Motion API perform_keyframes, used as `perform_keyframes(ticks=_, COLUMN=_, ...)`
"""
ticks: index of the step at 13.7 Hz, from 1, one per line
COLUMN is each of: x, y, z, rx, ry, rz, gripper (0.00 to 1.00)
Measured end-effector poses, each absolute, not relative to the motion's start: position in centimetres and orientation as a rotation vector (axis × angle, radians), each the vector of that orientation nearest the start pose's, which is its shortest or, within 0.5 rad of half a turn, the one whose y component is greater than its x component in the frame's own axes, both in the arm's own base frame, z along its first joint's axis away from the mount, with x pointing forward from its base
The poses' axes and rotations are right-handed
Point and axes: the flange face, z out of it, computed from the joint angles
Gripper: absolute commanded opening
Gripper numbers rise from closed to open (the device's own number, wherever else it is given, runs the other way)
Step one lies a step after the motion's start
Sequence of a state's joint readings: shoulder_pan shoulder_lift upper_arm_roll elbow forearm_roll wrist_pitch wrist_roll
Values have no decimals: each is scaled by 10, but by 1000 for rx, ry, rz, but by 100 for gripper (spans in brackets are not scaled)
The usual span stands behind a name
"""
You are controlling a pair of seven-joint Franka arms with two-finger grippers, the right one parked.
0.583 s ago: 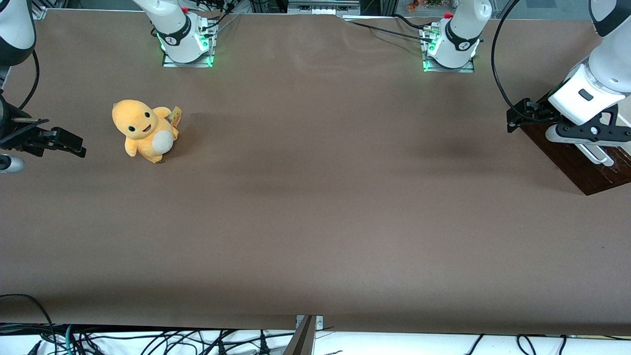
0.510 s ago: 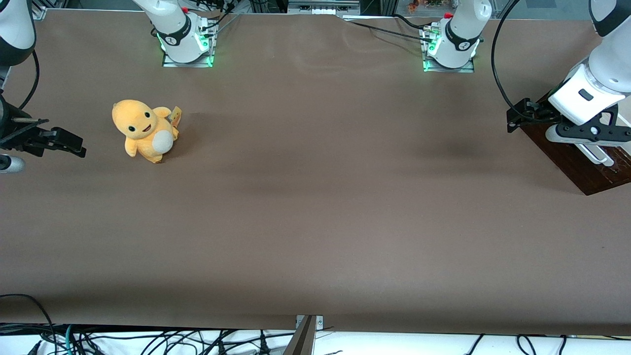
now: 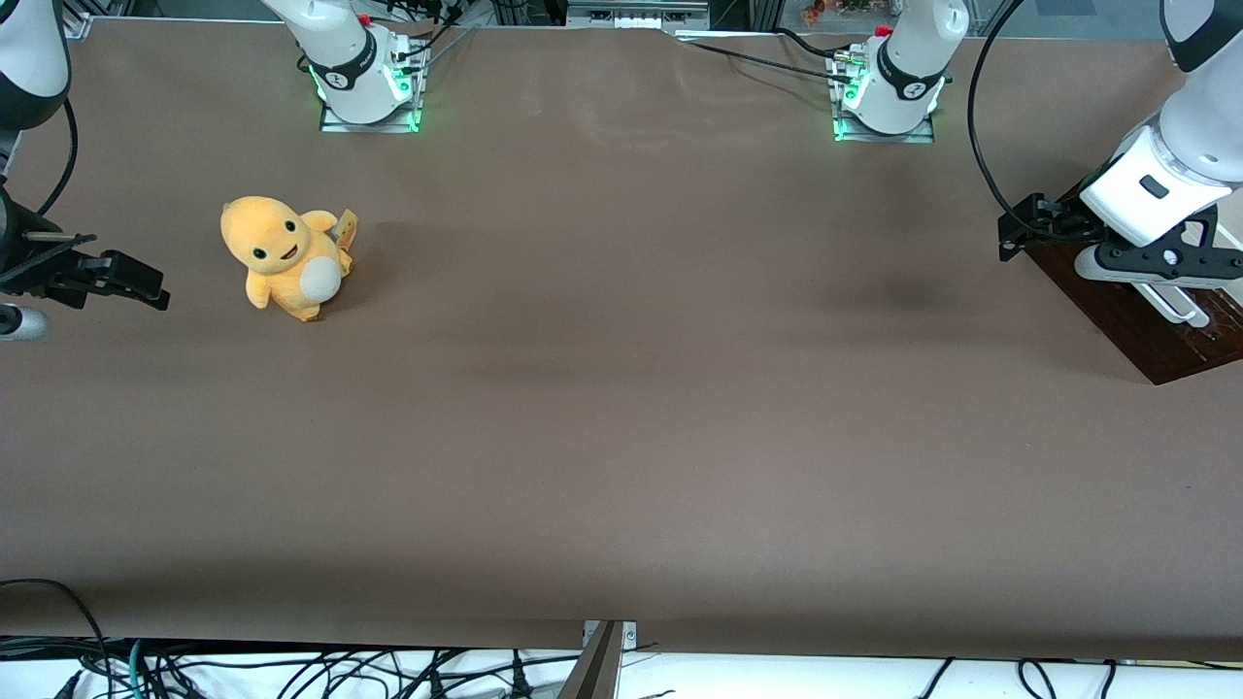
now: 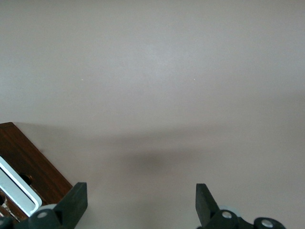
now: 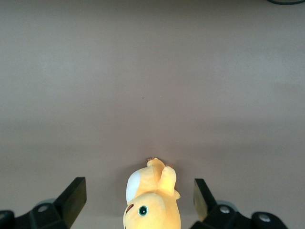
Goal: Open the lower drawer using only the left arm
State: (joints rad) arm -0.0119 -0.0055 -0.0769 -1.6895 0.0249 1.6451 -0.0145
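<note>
The dark-brown wooden cabinet (image 3: 1146, 335) stands at the working arm's end of the table, partly hidden under the left arm (image 3: 1160, 184). The lower drawer's silvery-white bar handle (image 3: 1180, 306) shows just below the arm's wrist. The left arm's black gripper (image 3: 1022, 229) hangs beside the cabinet's corner, toward the table's middle, not touching the handle. In the left wrist view the gripper (image 4: 141, 202) is open and empty above bare table, with the brown wood (image 4: 33, 164) and the white handle (image 4: 16, 187) off to one side of one finger (image 4: 76, 200).
A yellow plush toy (image 3: 282, 257) sits on the brown table (image 3: 621, 388) toward the parked arm's end; it also shows in the right wrist view (image 5: 152, 200). Two green-lit arm bases (image 3: 369, 83) stand at the table's edge farthest from the front camera.
</note>
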Motion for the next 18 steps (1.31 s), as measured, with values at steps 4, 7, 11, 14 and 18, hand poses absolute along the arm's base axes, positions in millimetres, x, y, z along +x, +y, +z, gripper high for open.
perform_keyframes(ticks=4, x=553, y=-48, z=577, rx=-3112, ry=121, rz=61, gripper=100)
perform_keyframes(ticks=7, x=555, y=-51, z=570, rx=-3145, ry=117, rz=89, gripper=100)
perform_keyframes(ticks=11, x=563, y=-51, z=551, rx=-3147, ry=114, rz=146, gripper=100)
perform_keyframes(ticks=14, x=567, y=-50, z=543, rx=-3147, ry=111, rz=167, gripper=100)
perform_keyframes(ticks=18, x=567, y=-49, z=548, rx=-3147, ry=110, rz=166, gripper=100)
